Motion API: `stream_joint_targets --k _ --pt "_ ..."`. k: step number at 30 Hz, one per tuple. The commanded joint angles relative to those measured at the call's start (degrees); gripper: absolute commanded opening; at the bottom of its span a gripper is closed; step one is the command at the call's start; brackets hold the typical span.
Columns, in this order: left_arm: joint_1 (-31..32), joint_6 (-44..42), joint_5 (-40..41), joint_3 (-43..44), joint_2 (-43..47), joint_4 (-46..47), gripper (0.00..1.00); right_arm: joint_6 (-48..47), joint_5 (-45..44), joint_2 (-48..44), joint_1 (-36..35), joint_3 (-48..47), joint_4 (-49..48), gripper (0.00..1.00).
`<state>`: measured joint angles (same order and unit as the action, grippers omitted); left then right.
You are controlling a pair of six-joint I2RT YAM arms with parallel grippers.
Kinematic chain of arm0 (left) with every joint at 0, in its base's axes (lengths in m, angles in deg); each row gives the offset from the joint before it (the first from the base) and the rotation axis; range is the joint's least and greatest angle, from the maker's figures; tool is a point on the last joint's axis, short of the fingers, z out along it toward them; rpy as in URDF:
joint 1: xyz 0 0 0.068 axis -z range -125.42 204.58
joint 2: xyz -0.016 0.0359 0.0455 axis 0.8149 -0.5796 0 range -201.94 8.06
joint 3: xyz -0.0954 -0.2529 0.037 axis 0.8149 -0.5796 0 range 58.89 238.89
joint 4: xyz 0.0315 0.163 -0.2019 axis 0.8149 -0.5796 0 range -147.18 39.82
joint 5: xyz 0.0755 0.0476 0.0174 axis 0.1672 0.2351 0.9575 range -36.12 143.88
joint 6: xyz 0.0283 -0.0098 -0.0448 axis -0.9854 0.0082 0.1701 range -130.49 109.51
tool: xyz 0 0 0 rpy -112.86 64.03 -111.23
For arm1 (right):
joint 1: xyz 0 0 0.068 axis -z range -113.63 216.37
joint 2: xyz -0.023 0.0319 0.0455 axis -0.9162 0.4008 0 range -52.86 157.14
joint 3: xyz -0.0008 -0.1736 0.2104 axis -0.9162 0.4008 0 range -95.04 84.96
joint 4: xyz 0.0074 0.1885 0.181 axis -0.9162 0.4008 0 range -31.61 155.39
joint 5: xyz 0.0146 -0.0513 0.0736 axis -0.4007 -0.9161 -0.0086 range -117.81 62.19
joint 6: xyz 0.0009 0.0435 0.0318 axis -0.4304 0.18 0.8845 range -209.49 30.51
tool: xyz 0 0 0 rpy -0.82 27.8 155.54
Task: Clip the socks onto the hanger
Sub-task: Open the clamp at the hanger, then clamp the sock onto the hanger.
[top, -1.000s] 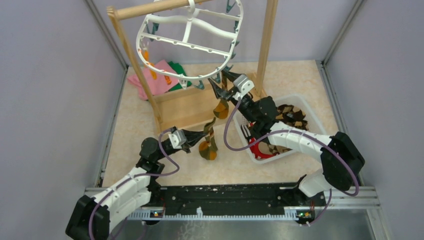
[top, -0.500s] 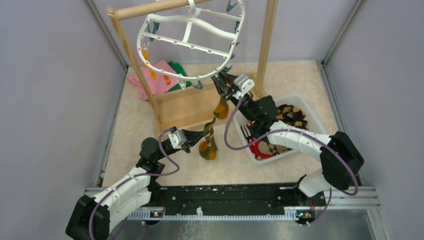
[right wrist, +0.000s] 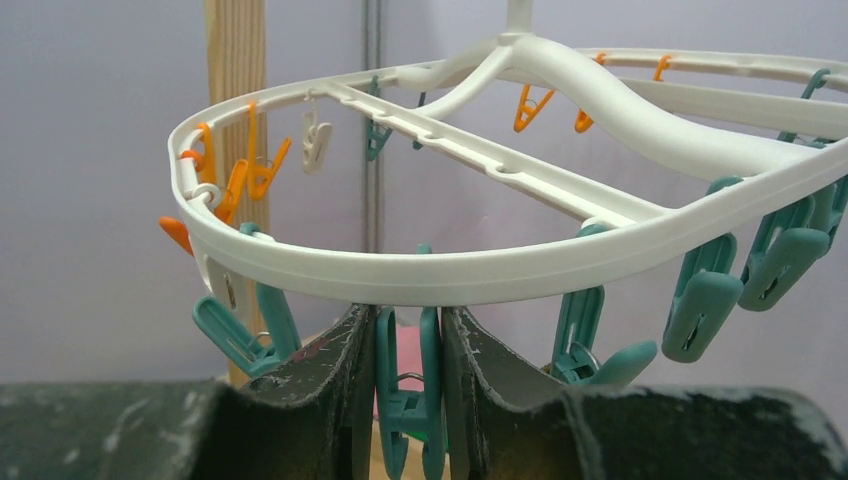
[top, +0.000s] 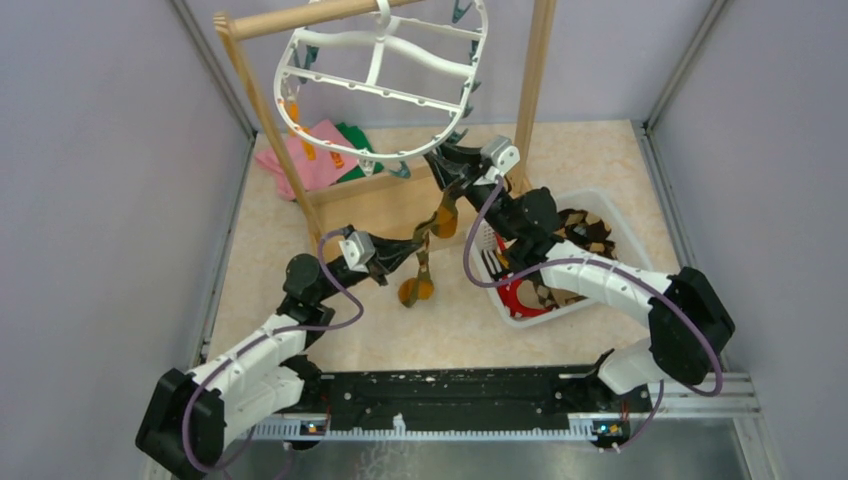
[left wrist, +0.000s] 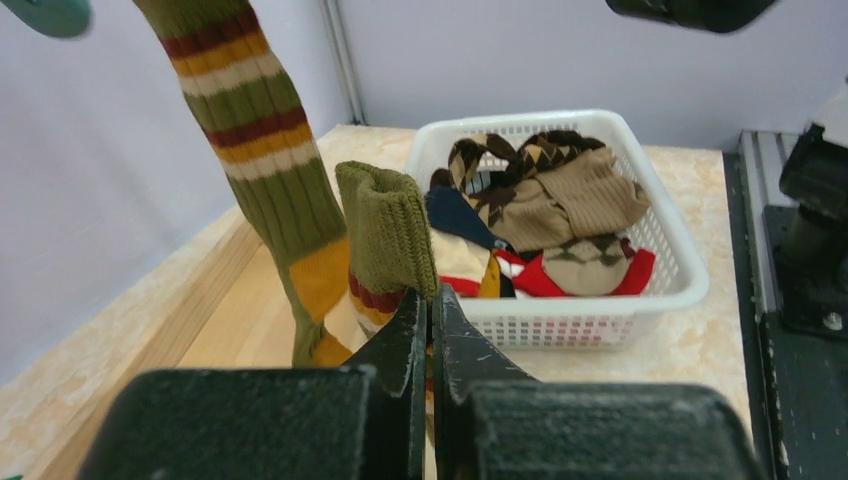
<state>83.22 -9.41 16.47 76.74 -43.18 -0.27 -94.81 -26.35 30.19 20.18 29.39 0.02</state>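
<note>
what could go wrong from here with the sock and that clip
1. The left gripper pinches the olive sock just below its cuff. It might slip out when it is lifted toward the clip.
2. The right gripper squeezes a teal clip on the hanger, which dangles from the pole. A tug could swing it and spoil the aim.
3. The striped sock hangs right beside the cuff and could snag.

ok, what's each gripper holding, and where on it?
The left gripper is shut on the olive striped sock, just below its ribbed cuff. The right gripper squeezes a teal clip on the rim of the hanger, by its upper end.
</note>
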Motion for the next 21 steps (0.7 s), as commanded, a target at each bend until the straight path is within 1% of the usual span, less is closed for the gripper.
stream_joint_targets --k 1,7,10,15,17,21 --pt "0.23 5.41 1.77 6.82 -4.32 3.84 0.00 8.09 -0.94 -2.90 0.46 -1.69 3.24 0.09" --pt "0.27 11.30 2.47 13.39 -10.60 4.52 0.00 10.30 -1.19 -3.08 0.49 -2.62 5.87 0.08" --pt "0.27 15.04 4.24 15.08 -13.14 5.20 0.00 11.96 -3.38 -2.91 0.47 -3.27 7.95 0.07" --pt "0.27 18.11 3.01 14.32 -14.81 8.34 0.00 13.13 -3.16 -2.85 0.40 -3.89 9.05 0.07" --pt "0.19 19.65 3.54 13.37 -14.72 10.64 0.00 13.39 -2.91 -3.11 0.48 -3.84 9.02 0.07" --pt "0.09 21.00 1.51 11.61 -14.22 14.30 0.00 13.74 -2.34 -3.79 0.42 -3.46 9.21 0.07"
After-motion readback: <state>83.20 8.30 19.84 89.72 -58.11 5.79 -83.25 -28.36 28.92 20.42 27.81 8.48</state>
